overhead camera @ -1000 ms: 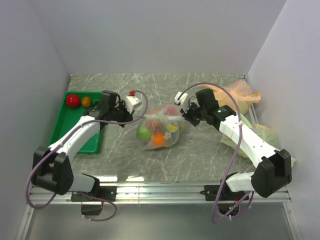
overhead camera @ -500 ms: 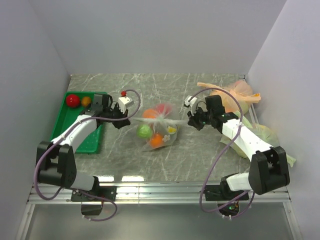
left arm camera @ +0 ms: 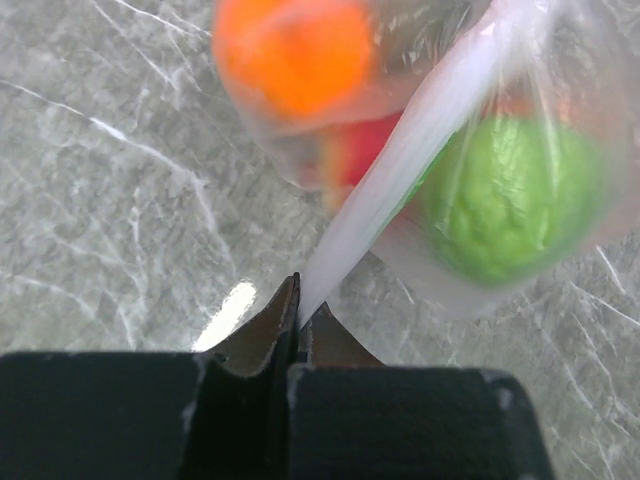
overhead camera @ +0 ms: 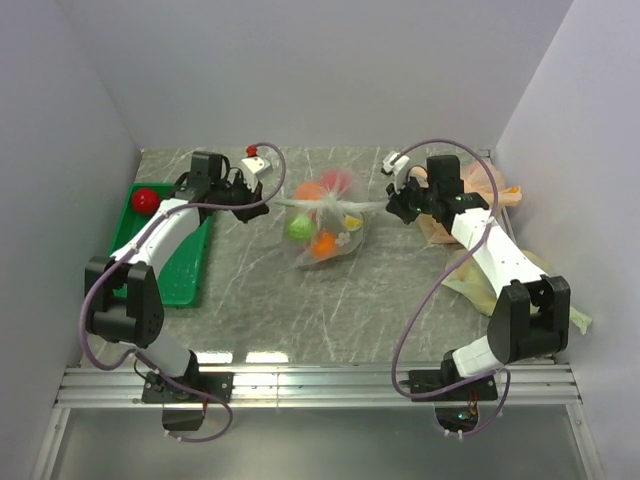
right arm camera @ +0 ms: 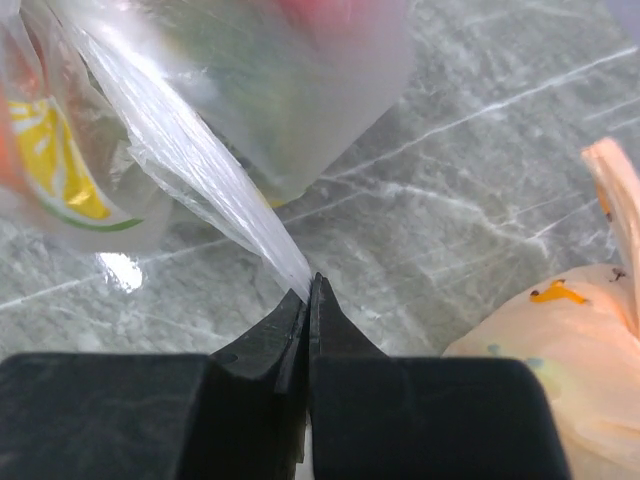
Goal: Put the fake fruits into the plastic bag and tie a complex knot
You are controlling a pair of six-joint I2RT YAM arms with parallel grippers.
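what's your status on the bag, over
Left gripper shut on one plastic bag handle, right gripper shut on the other, strands taut. Fake fruits inside bag. Red ball on green tray, orange bag beside right arm, neither in the way.

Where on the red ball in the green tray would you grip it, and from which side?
Across its widest middle, coming down from above. The red ball is round, so an off-centre pinch would probably slip, and the raised rim of the green tray hinders a low sideways approach.
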